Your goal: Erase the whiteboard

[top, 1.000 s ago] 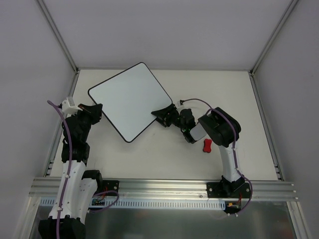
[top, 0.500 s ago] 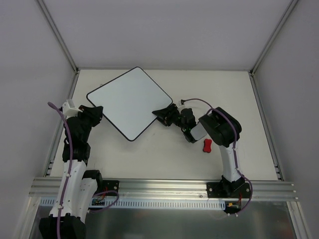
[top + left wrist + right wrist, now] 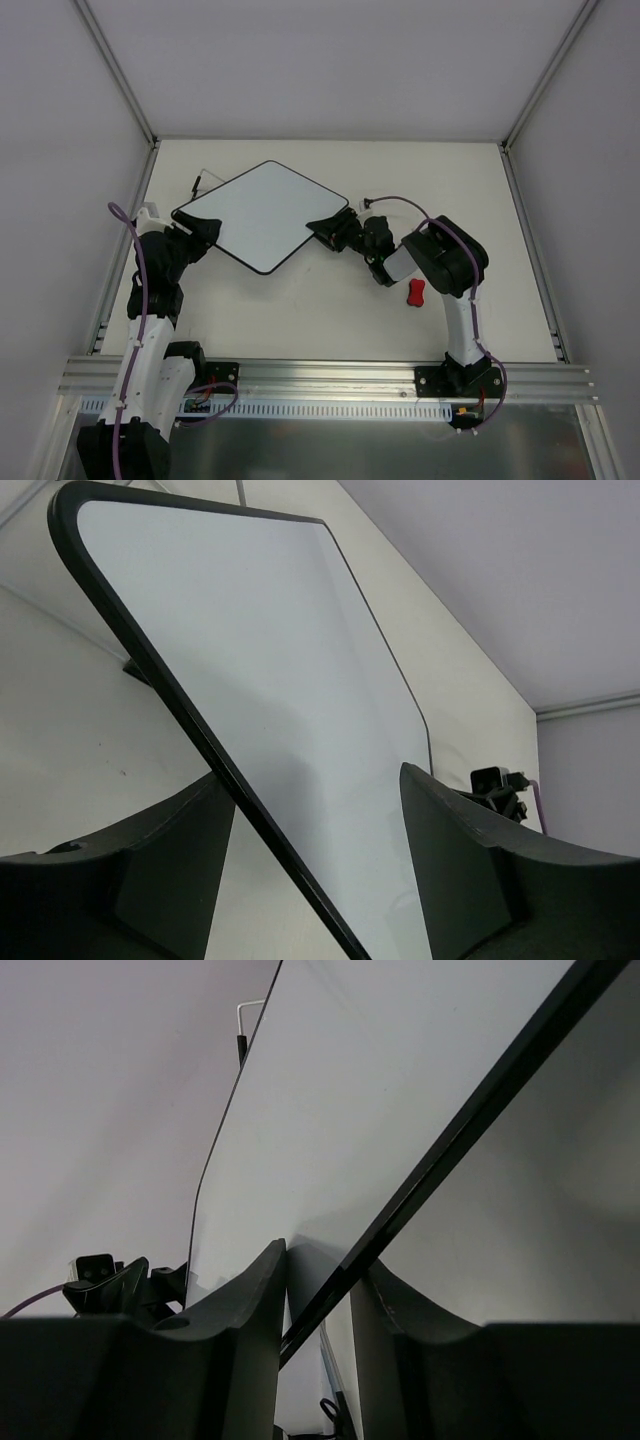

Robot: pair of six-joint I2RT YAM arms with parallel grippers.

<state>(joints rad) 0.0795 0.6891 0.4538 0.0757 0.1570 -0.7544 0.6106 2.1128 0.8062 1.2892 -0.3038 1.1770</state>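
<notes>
The whiteboard (image 3: pixel 260 212) is a clean white board with a thin black border, held tilted above the table. I see no marks on its face (image 3: pixel 270 660) in any view. My right gripper (image 3: pixel 325 228) is shut on its right corner, with the black edge (image 3: pixel 450 1145) pinched between the two fingers of the right gripper (image 3: pixel 322 1260). My left gripper (image 3: pixel 205 235) is at the board's left corner. The left gripper (image 3: pixel 315 773) stands open, its fingers wide on either side of the edge and touching nothing. A small red eraser (image 3: pixel 416 292) lies on the table by the right arm.
Grey walls and metal frame posts close in the table (image 3: pixel 330 300) at the back and both sides. A thin white wire hook (image 3: pixel 200 178) sticks out at the board's far left corner. Both arm bases sit on the rail at the near edge.
My left gripper has let go of the board's corner and opened wide. The board has swung and its far corner has dropped nearer. My right gripper has closed tighter on the right corner.
</notes>
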